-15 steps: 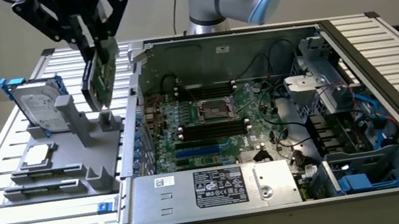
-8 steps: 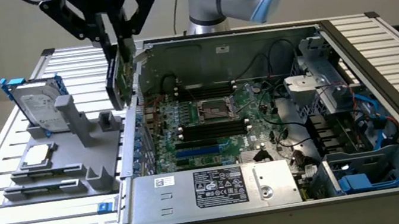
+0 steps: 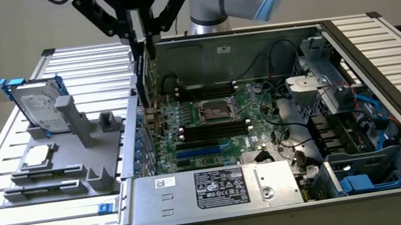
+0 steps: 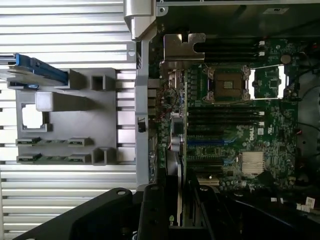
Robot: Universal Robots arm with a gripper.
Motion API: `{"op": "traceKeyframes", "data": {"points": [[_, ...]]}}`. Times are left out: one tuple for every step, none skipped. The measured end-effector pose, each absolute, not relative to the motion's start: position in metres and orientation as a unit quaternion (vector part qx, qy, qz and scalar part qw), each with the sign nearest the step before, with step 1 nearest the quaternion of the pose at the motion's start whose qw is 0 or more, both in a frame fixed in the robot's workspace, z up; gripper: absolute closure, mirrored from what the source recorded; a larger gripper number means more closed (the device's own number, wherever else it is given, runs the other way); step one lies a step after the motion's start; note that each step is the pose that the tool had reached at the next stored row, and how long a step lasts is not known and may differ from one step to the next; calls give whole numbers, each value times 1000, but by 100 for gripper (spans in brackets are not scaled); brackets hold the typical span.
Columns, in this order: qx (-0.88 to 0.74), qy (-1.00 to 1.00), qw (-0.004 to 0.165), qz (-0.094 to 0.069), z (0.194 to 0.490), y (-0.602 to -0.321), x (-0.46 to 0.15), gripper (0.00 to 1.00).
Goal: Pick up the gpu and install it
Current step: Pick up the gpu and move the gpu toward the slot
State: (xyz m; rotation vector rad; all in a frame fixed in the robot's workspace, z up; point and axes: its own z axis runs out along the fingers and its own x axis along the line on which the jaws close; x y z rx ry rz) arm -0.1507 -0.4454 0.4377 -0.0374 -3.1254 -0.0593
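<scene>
While it is hanging lengthwise below the gripper (image 3: 138, 35), the gpu (image 4: 176, 150) is being clamped in narrowed jaws.

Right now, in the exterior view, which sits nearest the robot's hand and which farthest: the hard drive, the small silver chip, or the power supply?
From the hand, gripping the gpu:
1. The hard drive, upright at the back of the grey rack.
2. The silver chip, flat, mid-rack.
3. The power supply, at the front of the case.

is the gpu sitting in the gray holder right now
No, the gripper holds the gpu over the open computer, apart from the gray holder.
</scene>
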Motion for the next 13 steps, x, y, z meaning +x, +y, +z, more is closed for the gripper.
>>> {"op": "traceKeyframes", "data": {"points": [[-12,-1000,8,-19,438,-445,-146,74],[-12,-1000,8,-19,438,-445,-142,74],[-12,-1000,8,-19,437,-445,-137,74],[-12,-1000,8,-19,437,-445,-132,74],[-12,-1000,8,-19,437,-445,-128,74],[-12,-1000,8,-19,436,-445,-123,74],[-12,-1000,8,-19,435,-445,-119,74],[-12,-1000,8,-19,433,-445,-114,74],[-11,-1000,8,-19,432,-445,-110,74],[-11,-1000,8,-19,430,-445,-105,74],[-11,-1000,8,-19,428,-445,-101,74],[-11,-1000,8,-19,426,-445,-96,74],[-11,-1000,8,-18,425,-444,-92,74]]}}
